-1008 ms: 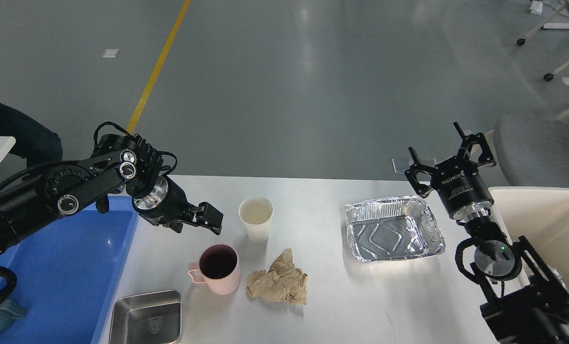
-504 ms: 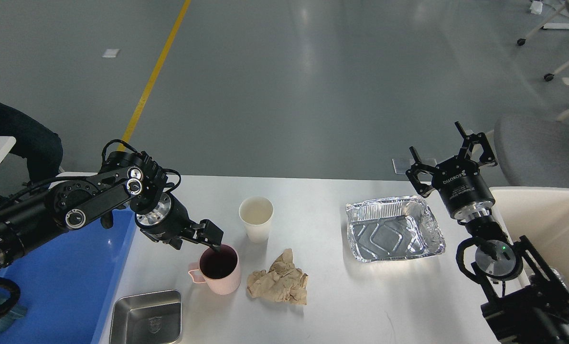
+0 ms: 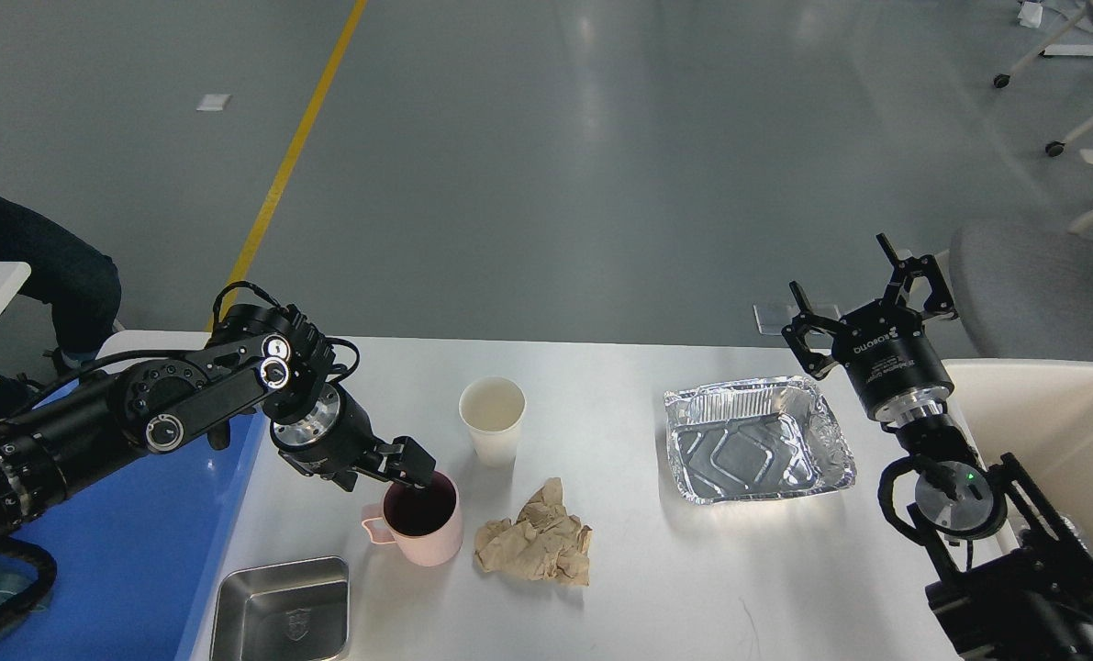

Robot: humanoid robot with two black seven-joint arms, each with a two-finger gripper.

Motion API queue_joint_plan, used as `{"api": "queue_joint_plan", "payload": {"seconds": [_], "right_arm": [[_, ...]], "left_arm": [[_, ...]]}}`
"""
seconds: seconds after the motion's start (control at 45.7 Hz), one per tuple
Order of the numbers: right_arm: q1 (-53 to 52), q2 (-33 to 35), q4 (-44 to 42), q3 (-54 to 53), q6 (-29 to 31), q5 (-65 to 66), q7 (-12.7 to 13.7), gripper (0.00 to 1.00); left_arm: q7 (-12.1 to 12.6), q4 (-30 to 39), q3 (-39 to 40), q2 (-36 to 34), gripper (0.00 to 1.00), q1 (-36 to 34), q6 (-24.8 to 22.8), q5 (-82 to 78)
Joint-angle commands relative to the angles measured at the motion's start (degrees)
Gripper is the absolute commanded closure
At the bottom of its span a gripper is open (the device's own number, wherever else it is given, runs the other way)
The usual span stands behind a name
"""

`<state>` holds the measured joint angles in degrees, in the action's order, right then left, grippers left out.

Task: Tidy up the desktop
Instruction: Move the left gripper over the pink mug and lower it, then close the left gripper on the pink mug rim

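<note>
The white desktop [image 3: 693,569] carries a pink mug [image 3: 427,532], a white paper cup [image 3: 492,420], a crumpled brown paper [image 3: 535,543], an empty foil tray [image 3: 755,442] and a small steel tray [image 3: 280,610]. My left gripper [image 3: 412,470] is down at the mug's far rim, open, with one finger dipping inside the dark opening. My right gripper [image 3: 863,289] stands raised beyond the foil tray's far right corner, its fingers spread open and empty.
A blue plastic tray [image 3: 124,542] lies along the desktop's left side, under my left arm. A cream bin [image 3: 1060,431] stands at the right edge. A grey chair [image 3: 1042,285] sits behind it.
My left gripper has dropped forward and down from beside the paper cup onto the pink mug's rim. The right arm has barely moved.
</note>
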<state>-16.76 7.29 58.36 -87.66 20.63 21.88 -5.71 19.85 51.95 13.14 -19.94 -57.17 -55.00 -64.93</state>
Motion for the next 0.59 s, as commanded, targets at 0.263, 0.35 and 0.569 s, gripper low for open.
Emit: {"api": "queue_joint_plan", "payload": {"seconds": [0.263, 0.35, 0.569], "right_arm": [[0.68, 0.35, 0.0, -0.05, 0.02, -0.09, 0.0, 0.0], [0.68, 0.44, 0.0, -0.05, 0.02, -0.09, 0.0, 0.0], [0.94, 0.44, 0.0, -0.23, 0.02, -0.09, 0.0, 0.0]], "left_arm": [[1.24, -1.24, -1.01, 1.57, 0.56, -0.04, 0.0, -1.96], [2.03, -1.24, -1.54, 1.83, 0.81, 0.04, 0.0, -2.13], [3.08, -1.5, -2.33, 3.51, 1.0, 0.48, 0.0, -3.27]]}}
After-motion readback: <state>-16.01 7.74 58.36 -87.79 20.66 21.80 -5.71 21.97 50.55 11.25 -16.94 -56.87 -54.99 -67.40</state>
